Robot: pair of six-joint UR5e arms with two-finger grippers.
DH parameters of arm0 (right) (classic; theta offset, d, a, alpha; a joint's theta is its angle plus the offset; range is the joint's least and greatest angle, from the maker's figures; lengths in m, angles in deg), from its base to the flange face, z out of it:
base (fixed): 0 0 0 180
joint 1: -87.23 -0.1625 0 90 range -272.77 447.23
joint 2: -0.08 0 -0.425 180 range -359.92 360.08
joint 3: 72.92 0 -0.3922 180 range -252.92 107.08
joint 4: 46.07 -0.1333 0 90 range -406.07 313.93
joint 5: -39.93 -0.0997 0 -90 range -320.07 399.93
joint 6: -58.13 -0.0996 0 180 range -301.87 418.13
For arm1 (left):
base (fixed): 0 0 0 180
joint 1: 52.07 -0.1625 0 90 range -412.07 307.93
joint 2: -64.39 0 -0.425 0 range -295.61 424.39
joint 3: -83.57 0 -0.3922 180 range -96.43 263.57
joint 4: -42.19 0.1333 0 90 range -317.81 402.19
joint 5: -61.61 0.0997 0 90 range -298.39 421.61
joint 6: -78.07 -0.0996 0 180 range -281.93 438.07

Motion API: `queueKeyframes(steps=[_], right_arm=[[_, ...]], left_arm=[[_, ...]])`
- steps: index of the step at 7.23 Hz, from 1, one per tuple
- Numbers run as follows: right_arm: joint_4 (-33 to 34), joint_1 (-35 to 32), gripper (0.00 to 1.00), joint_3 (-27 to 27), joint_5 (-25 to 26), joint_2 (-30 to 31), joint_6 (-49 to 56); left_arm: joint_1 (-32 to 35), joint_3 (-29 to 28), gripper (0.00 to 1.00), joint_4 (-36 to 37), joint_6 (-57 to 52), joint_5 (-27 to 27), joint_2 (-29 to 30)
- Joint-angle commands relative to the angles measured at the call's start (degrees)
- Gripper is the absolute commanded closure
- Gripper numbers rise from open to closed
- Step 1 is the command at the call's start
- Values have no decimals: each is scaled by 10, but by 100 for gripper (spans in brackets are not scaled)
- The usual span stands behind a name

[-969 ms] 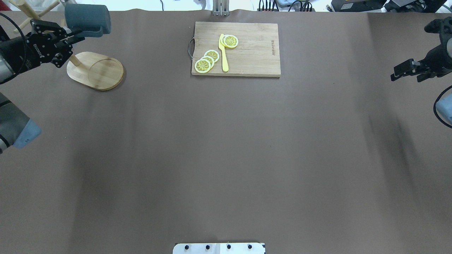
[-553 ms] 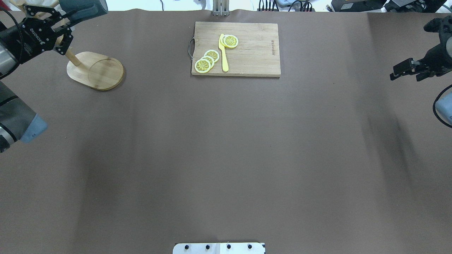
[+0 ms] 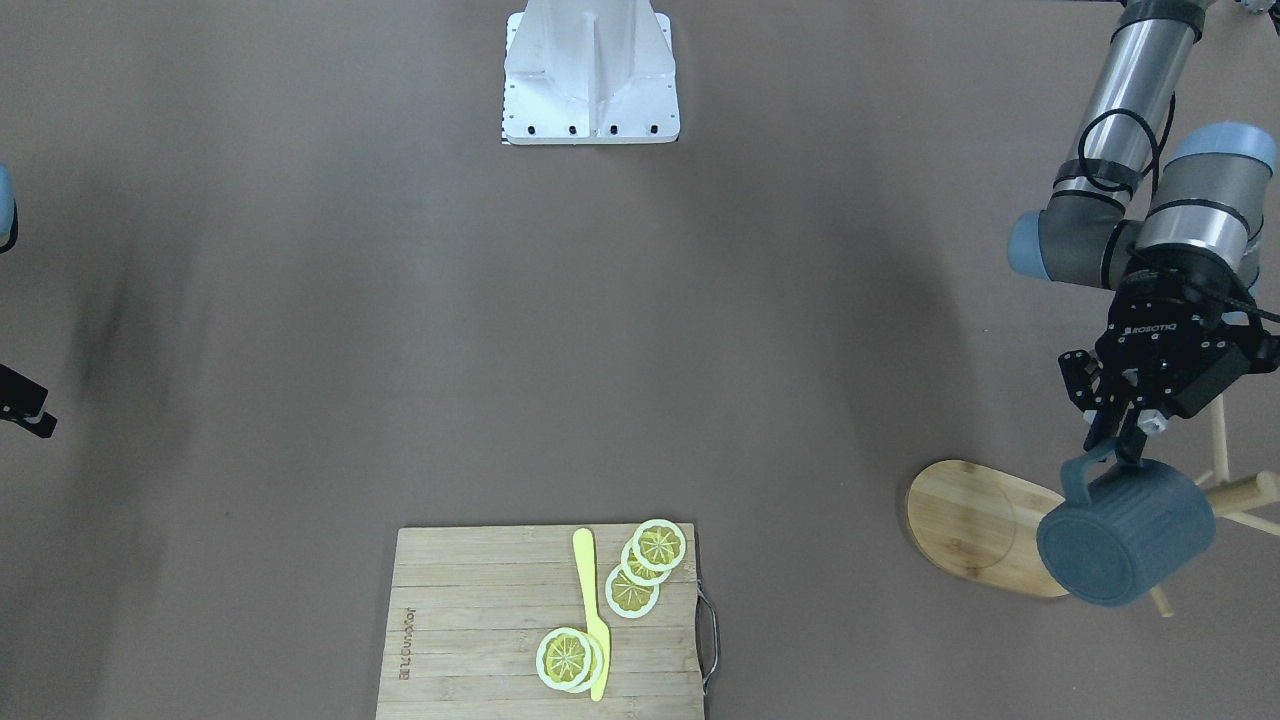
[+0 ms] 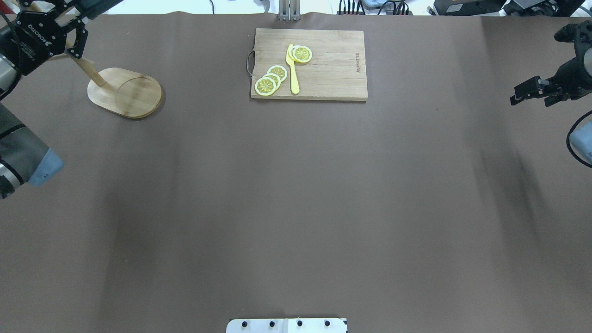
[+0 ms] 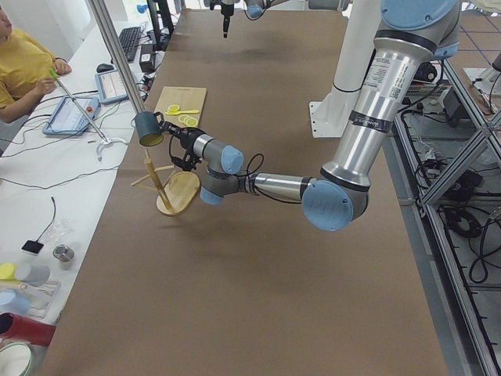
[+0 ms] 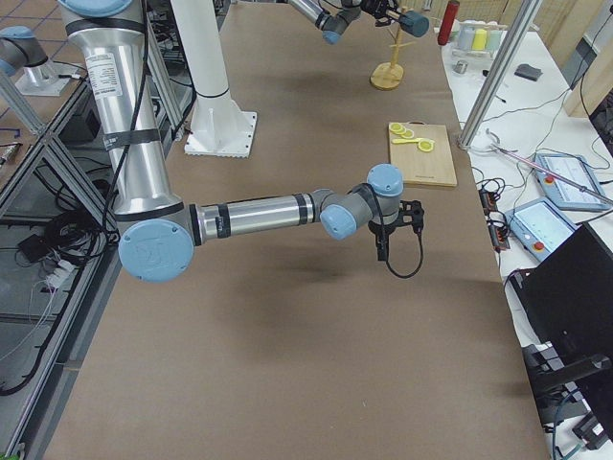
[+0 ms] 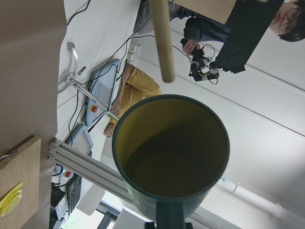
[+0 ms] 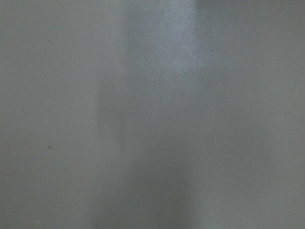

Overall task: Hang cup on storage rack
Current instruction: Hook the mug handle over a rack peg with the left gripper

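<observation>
Cup held aloft at the rack
The left gripper [image 3: 1122,445] pinches the cup [image 3: 1125,545] by its handle [image 3: 1078,480]. The cup lies sideways just beyond the fingertips, raised beside the top of the rack [image 3: 965,520], not yet hung.

Slate-blue ribbed mug [image 3: 1125,545] aloft by top of light bamboo mug tree [image 3: 975,525], brown worktop's [image 3: 500,350] far-left corner. Rectangular bamboo cutting board [image 3: 470,620] far-centre, carrying yellow knife [image 3: 592,610], lemon slices [image 3: 645,560].
</observation>
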Motion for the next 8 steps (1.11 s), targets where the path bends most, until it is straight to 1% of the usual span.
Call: queueKeyframes(steps=[1, 4, 8], right_arm=[[0, 0, 0, 0, 1, 0, 0], [-1, 0, 0, 0, 1, 0, -1], [-1, 0, 0, 4, 1, 0, -4]], left_arm=[[0, -7, 100, 0, 37, 12, -5], [0, -19, 100, 0, 100, 13, -11], [1, -24, 100, -4, 112, 12, -29]])
